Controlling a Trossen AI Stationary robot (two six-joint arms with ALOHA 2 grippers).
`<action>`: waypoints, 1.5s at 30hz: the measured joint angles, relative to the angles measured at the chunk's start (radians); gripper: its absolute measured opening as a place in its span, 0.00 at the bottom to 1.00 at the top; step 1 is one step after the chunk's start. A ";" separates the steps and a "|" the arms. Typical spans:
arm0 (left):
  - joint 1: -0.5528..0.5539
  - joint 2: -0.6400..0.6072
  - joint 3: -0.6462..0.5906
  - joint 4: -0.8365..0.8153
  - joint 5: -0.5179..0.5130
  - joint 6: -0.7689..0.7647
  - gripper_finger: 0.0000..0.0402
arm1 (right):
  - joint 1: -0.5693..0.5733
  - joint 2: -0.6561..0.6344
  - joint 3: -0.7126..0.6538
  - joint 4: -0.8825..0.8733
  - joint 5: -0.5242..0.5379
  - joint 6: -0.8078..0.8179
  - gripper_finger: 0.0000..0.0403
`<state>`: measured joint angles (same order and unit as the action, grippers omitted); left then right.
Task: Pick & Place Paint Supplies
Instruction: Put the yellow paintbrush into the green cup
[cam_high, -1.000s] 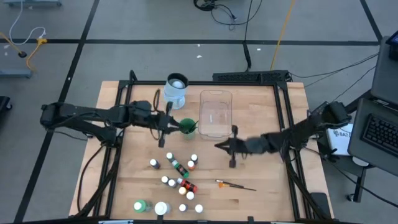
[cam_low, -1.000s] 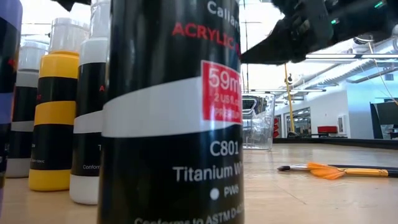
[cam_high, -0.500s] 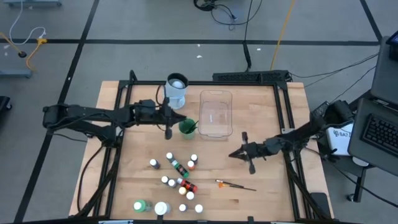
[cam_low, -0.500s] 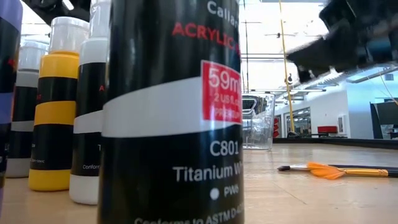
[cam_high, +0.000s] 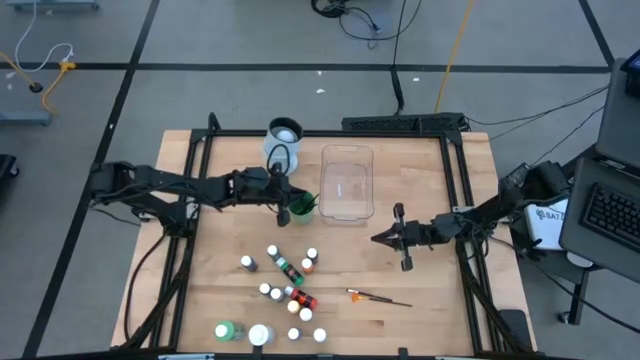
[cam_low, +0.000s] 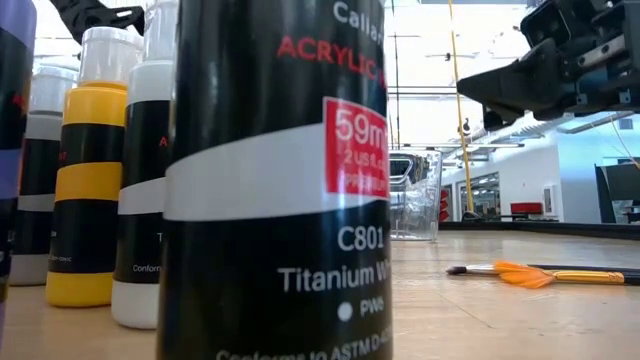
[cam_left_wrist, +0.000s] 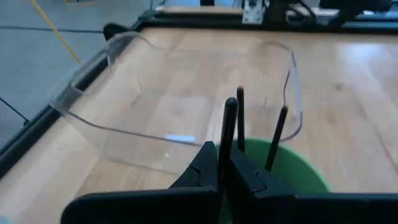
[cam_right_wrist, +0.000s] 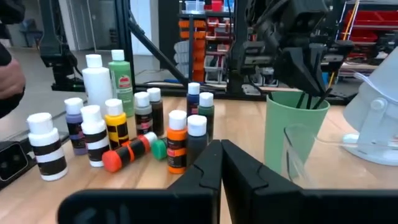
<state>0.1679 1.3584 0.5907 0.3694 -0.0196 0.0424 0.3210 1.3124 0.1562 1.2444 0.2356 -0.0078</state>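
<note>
Little looks done: a few dark brushes (cam_left_wrist: 240, 118) stand in the green cup (cam_high: 301, 206), over which the left claw (cam_high: 283, 210) hovers, closed and empty. The paint bottles (cam_high: 291, 285) and an orange-tipped brush (cam_high: 378, 297) remain loose on the desk (cam_high: 420, 180); the right claw (cam_high: 378, 239) hangs closed and empty.
</note>
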 joint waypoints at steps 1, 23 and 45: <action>0.000 0.006 0.000 0.000 0.000 0.000 0.00 | 0.000 0.000 0.000 0.002 0.000 0.000 0.00; -0.007 0.015 0.000 -0.004 0.050 -0.071 0.27 | 0.000 0.000 0.000 0.017 0.003 -0.005 0.03; -0.065 -0.611 -0.011 -0.401 -0.020 0.004 0.30 | 0.001 0.000 0.001 0.008 0.029 -0.027 0.10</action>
<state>0.1029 0.7477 0.5800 -0.0318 -0.0399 0.0463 0.3222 1.3125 0.1570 1.2522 0.2646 -0.0349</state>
